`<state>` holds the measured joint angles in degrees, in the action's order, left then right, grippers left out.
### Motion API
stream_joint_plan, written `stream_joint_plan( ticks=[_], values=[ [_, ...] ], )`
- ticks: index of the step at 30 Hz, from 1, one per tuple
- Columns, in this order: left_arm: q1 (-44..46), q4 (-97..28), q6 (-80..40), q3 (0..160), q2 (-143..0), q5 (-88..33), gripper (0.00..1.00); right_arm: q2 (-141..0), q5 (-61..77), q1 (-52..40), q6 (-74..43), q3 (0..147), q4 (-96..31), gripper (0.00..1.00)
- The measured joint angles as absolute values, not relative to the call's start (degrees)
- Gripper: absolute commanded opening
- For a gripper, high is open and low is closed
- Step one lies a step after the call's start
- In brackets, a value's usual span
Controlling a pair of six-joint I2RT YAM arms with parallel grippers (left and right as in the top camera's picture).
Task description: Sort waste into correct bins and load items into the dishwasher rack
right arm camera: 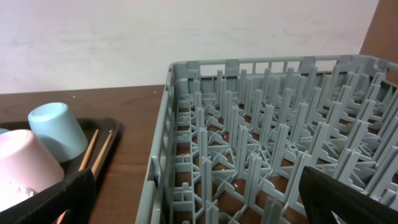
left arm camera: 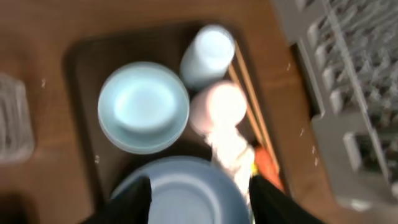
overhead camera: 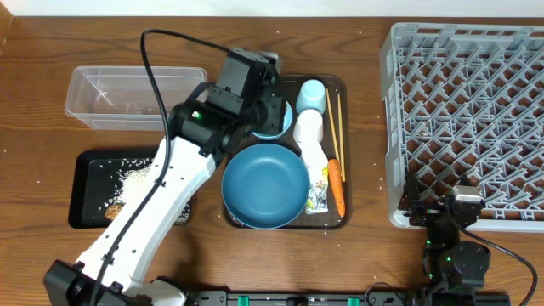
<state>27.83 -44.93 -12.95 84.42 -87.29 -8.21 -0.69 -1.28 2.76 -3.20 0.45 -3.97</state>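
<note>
My left gripper (overhead camera: 259,106) (left arm camera: 200,200) is open and empty above the brown serving tray, by the far edge of the dark-blue plate (overhead camera: 265,185) (left arm camera: 186,193). The pale-blue bowl (overhead camera: 279,123) (left arm camera: 143,106) is partly hidden under it in the overhead view. The light-blue cup (overhead camera: 311,95) (left arm camera: 208,53), whitish-pink cup (overhead camera: 308,127) (left arm camera: 217,109), wrapper (overhead camera: 316,183) (left arm camera: 233,149), carrot (overhead camera: 337,185) (left arm camera: 268,165) and chopsticks (overhead camera: 335,119) (left arm camera: 249,99) lie along the tray's right side. My right gripper (overhead camera: 442,212) (right arm camera: 196,199) is open and empty at the grey rack's (overhead camera: 467,119) (right arm camera: 249,143) front-left corner.
The clear tub (overhead camera: 136,96) stands at the back left. The black tray (overhead camera: 85,183) in front of it holds loose rice (overhead camera: 136,183). The brown serving tray (overhead camera: 344,223) sits between these bins and the rack. I cannot make out the brown food lump.
</note>
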Motion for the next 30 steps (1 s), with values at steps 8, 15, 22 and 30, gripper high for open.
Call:
stream_joint_plan(
  ticks=[8,15,22,30],
  values=[
    [27.88,-54.22,-11.46,92.03,-88.88,-9.13,0.88,-0.69,-1.28,2.76,-3.2,0.45,-3.97,0.99],
    [27.88,-53.8,-11.55,92.14,-88.88,-9.78,0.98,-0.69,-1.28,2.76,-3.2,0.45,-3.97,0.99],
    [27.88,-57.3,-11.55,92.14,-88.88,-9.93,0.98,-0.69,-1.28,2.76,-3.2,0.45,-3.97,0.99],
    [27.0,-63.77,-14.48,92.14,-88.88,-2.63,0.98,-0.69,-1.28,2.76,-3.2,0.45,-3.97,0.99]
  ],
)
